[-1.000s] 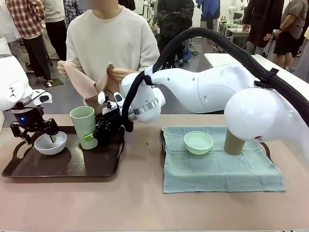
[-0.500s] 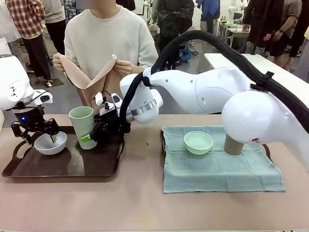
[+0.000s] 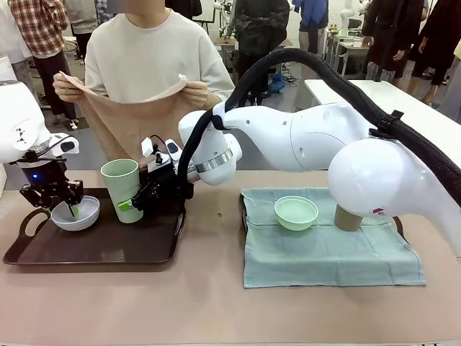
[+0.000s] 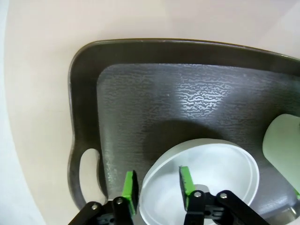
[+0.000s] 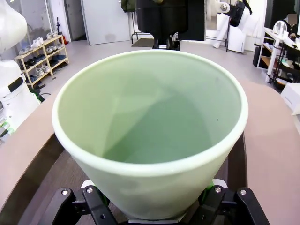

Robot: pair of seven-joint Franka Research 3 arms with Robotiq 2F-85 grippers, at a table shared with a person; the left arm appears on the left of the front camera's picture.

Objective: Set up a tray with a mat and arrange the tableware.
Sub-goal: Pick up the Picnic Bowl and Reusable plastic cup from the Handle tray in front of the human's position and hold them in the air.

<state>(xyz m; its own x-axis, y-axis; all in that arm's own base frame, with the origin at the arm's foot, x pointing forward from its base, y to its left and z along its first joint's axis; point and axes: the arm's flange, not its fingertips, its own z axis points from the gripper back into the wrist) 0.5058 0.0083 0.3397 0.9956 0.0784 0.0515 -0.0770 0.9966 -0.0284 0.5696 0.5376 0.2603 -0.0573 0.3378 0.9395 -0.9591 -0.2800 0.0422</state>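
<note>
Left tool (image 4: pixel 157 182) is closing around the white bowl's (image 4: pixel 213 180) rim, right tool (image 3: pixel 130 205) grasps the pale green cup (image 3: pixel 120 184), likely clearing the tray (image 3: pixel 108 249) for the person's spread beige mat (image 3: pixel 122 122)

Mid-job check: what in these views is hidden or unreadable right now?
Brown cup: front view, upper part behind the right arm.
Right fingers: right wrist view, tips behind the pale green cup.
Left fingers: left wrist view, unclear whether they touch the white bowl rim.

White right arm (image 3: pixel 302 137), black ribbed hose (image 3: pixel 302 52); left claw (image 4: pixel 158 182) black, green pads (image 4: pixel 185 183).
</note>
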